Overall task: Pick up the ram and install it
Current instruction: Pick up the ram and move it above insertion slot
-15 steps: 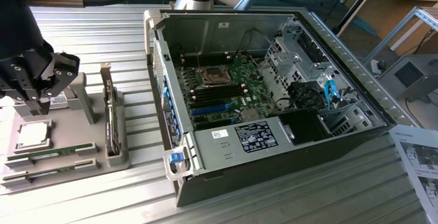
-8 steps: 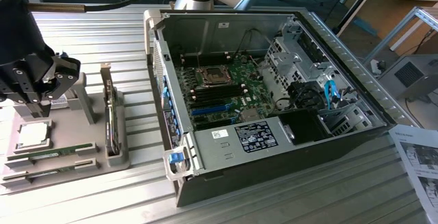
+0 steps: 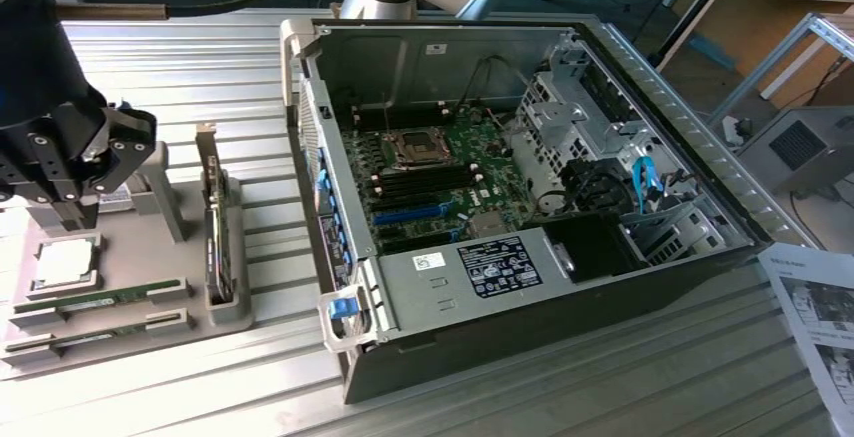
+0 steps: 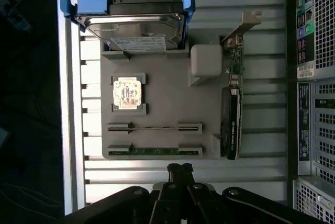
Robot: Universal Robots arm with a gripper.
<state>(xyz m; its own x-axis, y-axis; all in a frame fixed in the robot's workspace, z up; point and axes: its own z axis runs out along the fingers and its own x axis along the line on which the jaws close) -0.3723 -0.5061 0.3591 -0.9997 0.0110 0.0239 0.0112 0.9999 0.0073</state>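
Observation:
Two ram sticks lie in slots on a grey parts tray (image 4: 167, 98). One ram stick (image 4: 154, 152) (image 3: 107, 297) shows its green board, and the other ram stick (image 4: 154, 127) (image 3: 94, 331) looks thin, seen edge-on. My black gripper (image 4: 179, 170) (image 3: 60, 207) hangs above the tray, shut, with nothing between its fingers. In the wrist view its fingertips sit just off the tray edge beside the green ram stick. The open computer case (image 3: 534, 47) lies at the middle of the exterior view, with black memory slots (image 3: 430, 183) on its motherboard.
The tray also carries a processor chip (image 4: 128, 93) (image 3: 64, 262), a hard drive in a blue carrier (image 4: 136, 22), a white block (image 4: 206, 59) and an upright graphics card (image 4: 232, 114) (image 3: 215, 237). A paper sheet (image 3: 817, 307) lies at the exterior view's right. The table is ribbed metal.

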